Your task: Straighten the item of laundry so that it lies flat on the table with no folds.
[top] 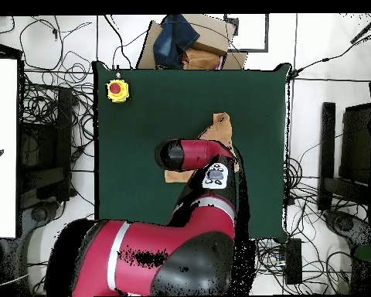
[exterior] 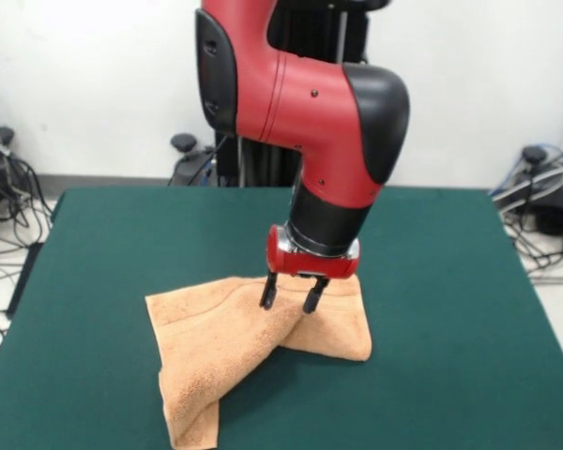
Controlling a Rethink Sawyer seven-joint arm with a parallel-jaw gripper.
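Note:
The item of laundry [exterior: 216, 347], a peach-orange terry towel, lies folded and twisted on the dark green table [exterior: 450, 309], one part running toward the front edge and another spreading right. My gripper [exterior: 290, 298] hangs just above the towel's upper middle, its two dark fingers [exterior: 268, 292] apart and holding nothing. From overhead, only a corner of the towel [top: 221, 125] and a strip beside the arm show; the red arm [top: 192, 153] hides the rest and the gripper itself.
A yellow box with a red button [top: 117, 90] stands on a table corner in the overhead view. Cables and equipment [exterior: 5, 187] lie on the floor around the table. A cardboard box with dark cloth [top: 185, 39] sits beyond one edge.

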